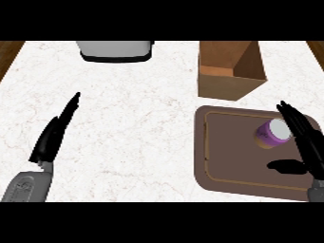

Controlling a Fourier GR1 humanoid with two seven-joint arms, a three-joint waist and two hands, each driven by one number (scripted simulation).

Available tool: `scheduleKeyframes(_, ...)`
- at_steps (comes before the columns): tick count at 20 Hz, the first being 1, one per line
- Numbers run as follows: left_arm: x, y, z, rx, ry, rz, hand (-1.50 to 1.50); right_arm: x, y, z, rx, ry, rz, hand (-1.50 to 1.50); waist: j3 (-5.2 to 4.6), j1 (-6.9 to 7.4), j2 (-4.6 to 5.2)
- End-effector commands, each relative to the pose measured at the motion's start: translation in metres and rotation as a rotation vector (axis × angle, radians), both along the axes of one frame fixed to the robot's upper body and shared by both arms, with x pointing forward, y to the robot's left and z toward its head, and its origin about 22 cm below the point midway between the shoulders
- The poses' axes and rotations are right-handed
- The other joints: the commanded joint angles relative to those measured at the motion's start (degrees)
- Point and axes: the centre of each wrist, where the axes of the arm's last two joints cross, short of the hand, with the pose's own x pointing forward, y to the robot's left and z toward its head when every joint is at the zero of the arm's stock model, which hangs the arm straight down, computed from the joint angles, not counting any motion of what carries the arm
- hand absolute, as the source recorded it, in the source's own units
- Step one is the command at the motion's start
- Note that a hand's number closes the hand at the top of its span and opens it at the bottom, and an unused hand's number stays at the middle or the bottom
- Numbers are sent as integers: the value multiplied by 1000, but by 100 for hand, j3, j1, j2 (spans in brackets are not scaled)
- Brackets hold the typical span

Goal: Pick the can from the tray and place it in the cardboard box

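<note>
- Right hand (311, 142): over the right side of the tray, fingers straight and spread open, thumb sticking out to the left below the can. Holding nothing.
- Can (273, 133): purple, pale lid, looks upright, sits in the tray's right half. It's just left of the right hand's fingers, in the gap above the thumb; can't tell if the fingers touch it yet.
- Step in hand, as I read it: closing on the can. Pick not yet made.
- To do it well: get the palm level with the can's side, fingers on the right, thumb brought up on the left, then curl round the middle of the body, not the lid.
- Close evenly from both sides, else the can likely slides or tips on the tray.
- Tray (224, 166): brown, raised rim, at the counter's near right. Lift straight up past the rim before moving.
- Cardboard box (231, 85): open top, just behind the tray, tall walls. Carry needs to clear the near wall, then lower inside before letting go.
- Left hand (52, 137): open, fingers straight, resting at lower left, well apart from the action.
- Grey-white appliance (115, 50) at the far edge: out of the path.
</note>
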Motion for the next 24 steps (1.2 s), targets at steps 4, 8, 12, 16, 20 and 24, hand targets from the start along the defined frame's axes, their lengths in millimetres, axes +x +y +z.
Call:
scheduleKeyframes(4,-1,-1,-10,-8,-2,-5,0,13,4,-20,3,22,25,-150,52,24,29)
scheduleKeyframes(8,-10,7,4,-6,-7,-11,0,6,8,-25,-110,-86,-16,150,54,42,24)
scheduleKeyframes(12,-20,2,-14,-6,21,-14,0,26,11,-10,-123,-190,-14,150,53,46,27)
scheduleKeyframes(16,-6,5,1,-19,-1,-9,0,23,8,-11,-100,-275,-50,150,53,29,25)
scheduleKeyframes(20,15,2,10,-4,-10,18,0,13,2,-20,-111,-322,-100,150,52,-8,26)
scheduleKeyframes(24,8,-10,7,6,-12,-67,0,57,118,-16,-266,-74,52,150,-2,421,112)
